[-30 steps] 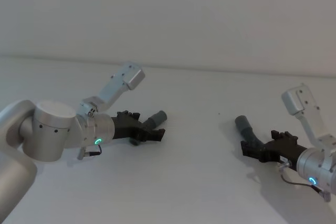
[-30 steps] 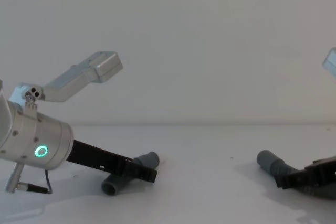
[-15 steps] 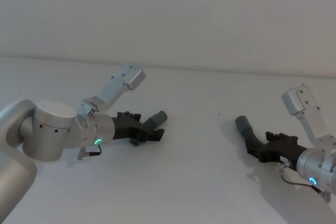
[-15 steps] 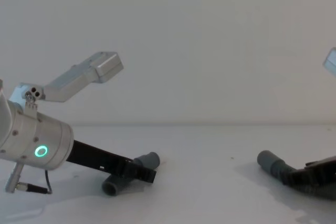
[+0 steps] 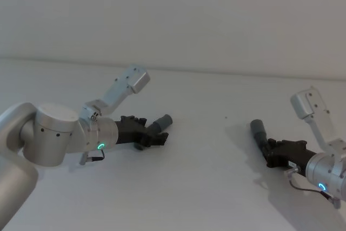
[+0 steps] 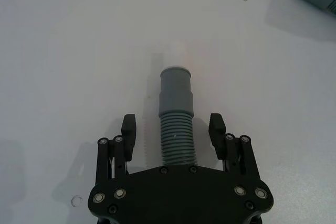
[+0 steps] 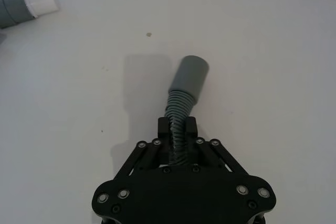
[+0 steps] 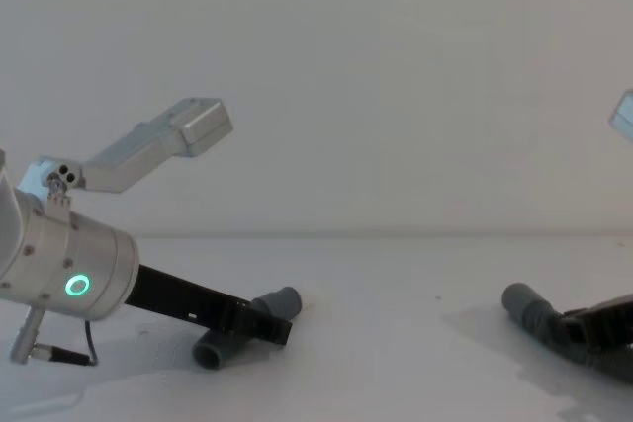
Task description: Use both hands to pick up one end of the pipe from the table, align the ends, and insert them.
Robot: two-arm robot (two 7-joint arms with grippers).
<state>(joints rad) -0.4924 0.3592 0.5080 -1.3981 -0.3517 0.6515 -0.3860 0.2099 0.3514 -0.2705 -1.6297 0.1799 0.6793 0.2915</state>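
Closed since a second ago, the right gripper (image 7: 177, 128) now pinches the ribbed pipe (image 7: 178, 109) just behind its wider socket (image 7: 189, 80), which has slid slightly rightward on the table (image 5: 205, 187). Left gripper (image 6: 173, 128) stands open, fingers either side of the other piece (image 6: 176, 140) behind its pale-tipped cuff (image 6: 176, 90), apart from it. Best bet here: centre, then squeeze close to that cuff (a grip farther back would likely let the end droop) before lifting.

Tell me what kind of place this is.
Probably a robot lab or test bench: a plain white table against a bare wall, the left gripper open around one grey hose piece, the right gripper shut on the second piece.
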